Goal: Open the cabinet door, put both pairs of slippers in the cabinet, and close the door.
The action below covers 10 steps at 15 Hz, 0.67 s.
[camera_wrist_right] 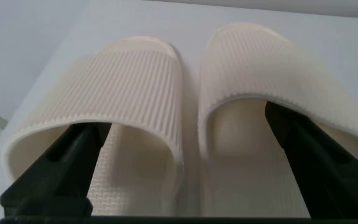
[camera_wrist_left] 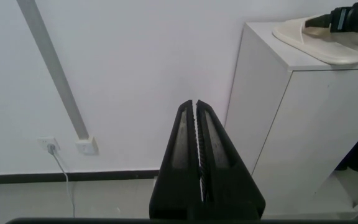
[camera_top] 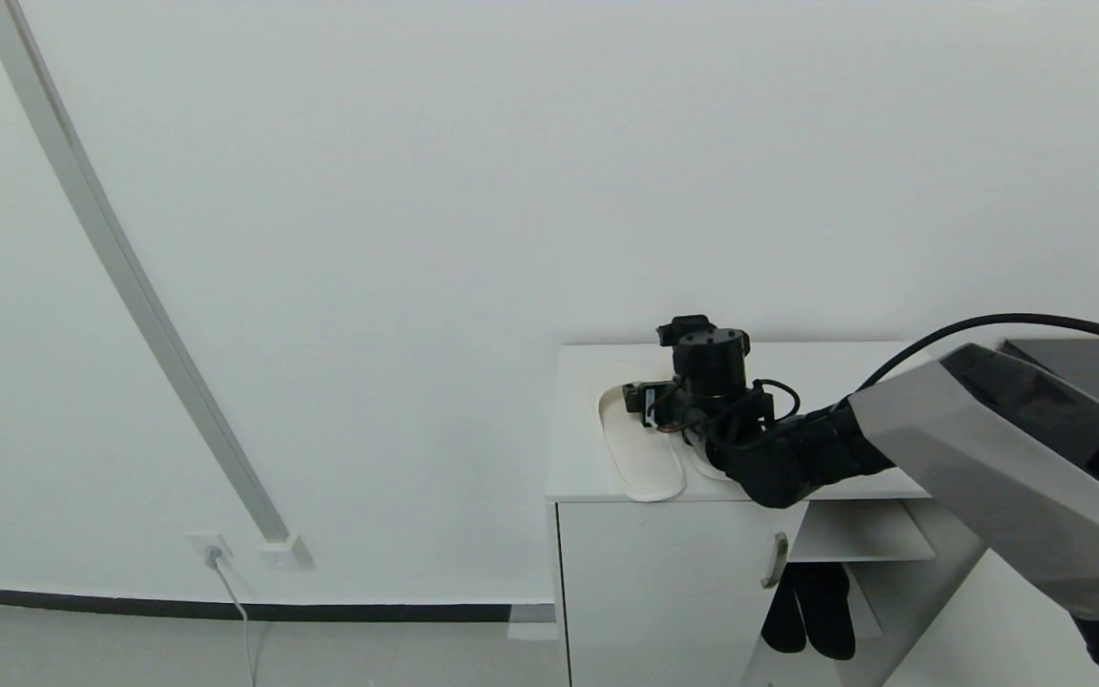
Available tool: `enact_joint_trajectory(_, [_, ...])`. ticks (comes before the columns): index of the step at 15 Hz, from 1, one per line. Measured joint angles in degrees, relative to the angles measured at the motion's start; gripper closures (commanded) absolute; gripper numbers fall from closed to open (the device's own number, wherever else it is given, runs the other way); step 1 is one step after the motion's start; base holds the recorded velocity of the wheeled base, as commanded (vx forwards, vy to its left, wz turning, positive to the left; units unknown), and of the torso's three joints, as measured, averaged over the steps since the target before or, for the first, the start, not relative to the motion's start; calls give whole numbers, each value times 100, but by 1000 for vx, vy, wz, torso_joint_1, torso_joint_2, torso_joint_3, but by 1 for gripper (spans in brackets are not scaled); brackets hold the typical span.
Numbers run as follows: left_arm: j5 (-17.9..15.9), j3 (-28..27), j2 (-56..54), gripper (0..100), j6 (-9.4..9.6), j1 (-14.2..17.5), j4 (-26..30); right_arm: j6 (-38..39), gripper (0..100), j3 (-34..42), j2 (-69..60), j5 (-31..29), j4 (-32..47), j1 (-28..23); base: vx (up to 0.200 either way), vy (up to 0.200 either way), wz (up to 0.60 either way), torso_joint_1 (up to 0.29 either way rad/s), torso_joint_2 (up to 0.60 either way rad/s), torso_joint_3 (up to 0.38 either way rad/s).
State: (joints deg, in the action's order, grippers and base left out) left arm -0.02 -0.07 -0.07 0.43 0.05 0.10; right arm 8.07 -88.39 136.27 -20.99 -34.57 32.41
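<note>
Right hand (camera_top: 643, 399) is over the cabinet (camera_top: 673, 592) top, at the white slippers (camera_top: 640, 448). The pair lies side by side on the top, near its left end, toes toward the wall (camera_top: 416, 191).

In the right wrist view the right hand (camera_wrist_right: 185, 118) is spread wide. One finger (camera_wrist_right: 79, 149) sits under the strap of one white slipper (camera_wrist_right: 123, 81), the other finger under the strap of its neighbour. The two slippers are touching or just beside each other. Can't tell whether the fingers press on the straps. The soles look flat on the cabinet top.

The cabinet's left door (camera_top: 664, 611) is shut, with its handle (camera_top: 777, 559) at the right edge. The right side stands open, and a white panel at the lower right looks like the swung-out door, not certain. Inside there's a shelf (camera_top: 860, 536). Below it a pair of black slippers (camera_top: 812, 611) lies flat, close together.

Left hand (camera_wrist_left: 197, 155) is pressed together and holding nothing. It's well to the left of the cabinet (camera_wrist_left: 272, 124), facing the wall. From there the white slippers (camera_wrist_left: 316, 37) show on the top, with the right hand (camera_wrist_left: 353, 18) at them.

On the wall there's a slanted conduit (camera_top: 130, 277) running down to a box by a socket (camera_top: 209, 548), with a cable dropping to the floor (camera_top: 82, 649).
</note>
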Motion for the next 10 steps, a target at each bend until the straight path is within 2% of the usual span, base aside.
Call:
enact_joint_trajectory(1, [2, 0, 0, 100, 1, 2, 0, -2, 0, -17, 30, 9, 0, 0, 0, 0, 0, 0, 0, 0])
enact_joint_trajectory(2, [2, 0, 0, 100, 1, 2, 0, -6, 100, -27, 52, 11, 0, -6, 0, 0, 0, 0, 0, 0])
enact_joint_trajectory(10, [2, 0, 0, 100, -7, 2, 0, -6, 100, -55, 91, 91, -5, 0, 0, 0, 0, 0, 0, 0])
